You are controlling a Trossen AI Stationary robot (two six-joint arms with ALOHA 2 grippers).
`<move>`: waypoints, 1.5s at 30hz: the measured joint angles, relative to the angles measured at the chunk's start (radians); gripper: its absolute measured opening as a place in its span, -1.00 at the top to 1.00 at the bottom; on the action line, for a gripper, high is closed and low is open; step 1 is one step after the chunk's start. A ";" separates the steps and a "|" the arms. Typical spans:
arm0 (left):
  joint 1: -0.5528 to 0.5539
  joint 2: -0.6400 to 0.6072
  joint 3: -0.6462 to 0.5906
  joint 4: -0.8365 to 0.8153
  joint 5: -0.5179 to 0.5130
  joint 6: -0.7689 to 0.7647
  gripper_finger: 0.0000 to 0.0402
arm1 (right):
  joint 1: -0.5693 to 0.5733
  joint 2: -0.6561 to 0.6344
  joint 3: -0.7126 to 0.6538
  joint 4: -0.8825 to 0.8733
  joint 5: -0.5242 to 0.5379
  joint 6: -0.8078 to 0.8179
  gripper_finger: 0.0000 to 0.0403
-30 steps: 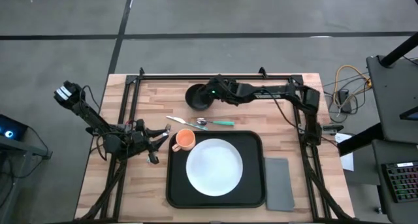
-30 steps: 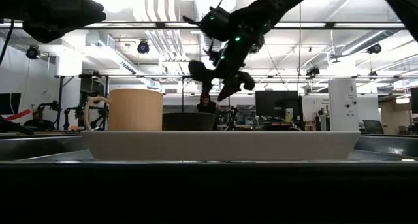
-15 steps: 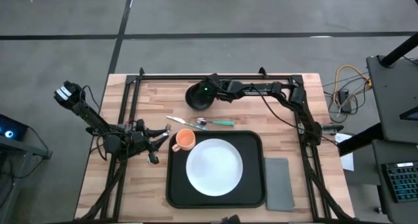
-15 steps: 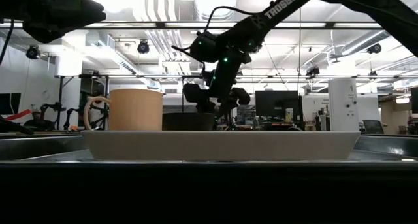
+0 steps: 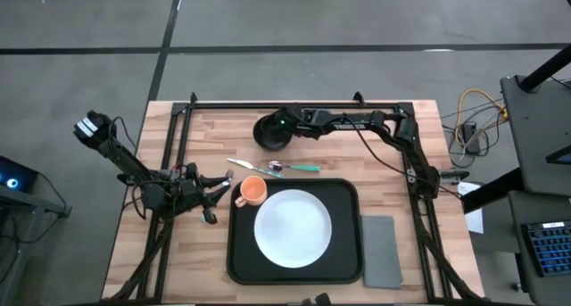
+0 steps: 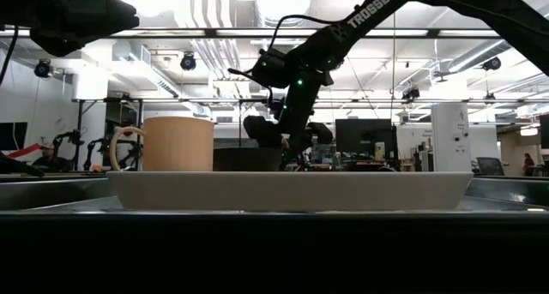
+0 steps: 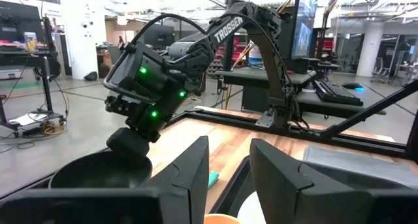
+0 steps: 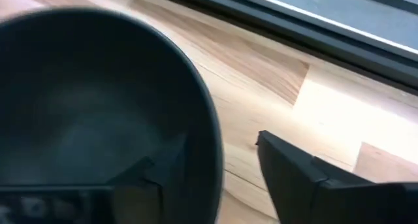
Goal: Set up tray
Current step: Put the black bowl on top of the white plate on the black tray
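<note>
The black tray lies at the table's near middle and carries a white plate and an orange cup in its far left corner. A black bowl rests on the wood at the far side. My right gripper slants down over the bowl's right rim, open, with one finger inside the bowl and one outside. My left gripper points level just left of the cup, open, with nothing between its fingers. My right gripper straddles the bowl's rim from above, slanting down from the table's right. The outer finger stands clear of the wall. Whether the inner finger touches the bowl's inside, I cannot tell. The bowl sits flat on the table.
Cutlery, one piece with a green handle, lies on the wood between the bowl and the tray. A folded grey napkin lies right of the tray. Black frame rails run along the table's far, left and right sides.
My right gripper has come down onto the bowl and shifted a little toward the table's left, tipping more steeply downward. The bowl, the tray and my left arm have kept still.
</note>
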State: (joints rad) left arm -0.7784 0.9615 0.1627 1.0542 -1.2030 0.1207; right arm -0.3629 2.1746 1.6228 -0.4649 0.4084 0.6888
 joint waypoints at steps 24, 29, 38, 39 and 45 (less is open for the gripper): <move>0.000 0.000 -0.002 -0.012 0.000 -0.001 0.53 | 0.044 -0.395 0.003 -0.331 -0.245 -0.175 0.96; 0.000 0.000 -0.002 -0.012 0.000 0.000 0.53 | 0.213 -0.579 -0.001 -0.473 -0.240 -0.161 0.96; 0.000 0.000 -0.001 -0.011 0.000 -0.008 0.53 | 0.579 -0.537 -0.022 -0.492 -0.135 -0.071 0.96; 0.000 0.000 -0.001 -0.011 0.000 -0.009 0.53 | 0.600 -0.514 -0.024 -0.472 -0.122 -0.071 0.96; 0.000 0.000 -0.001 -0.017 0.000 -0.047 0.53 | 0.635 -0.368 -0.025 -0.346 -0.116 -0.121 0.96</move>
State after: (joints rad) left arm -0.7788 0.9615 0.1616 1.0375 -1.2030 0.0737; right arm 0.2726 1.8061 1.5974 -0.8104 0.2920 0.5678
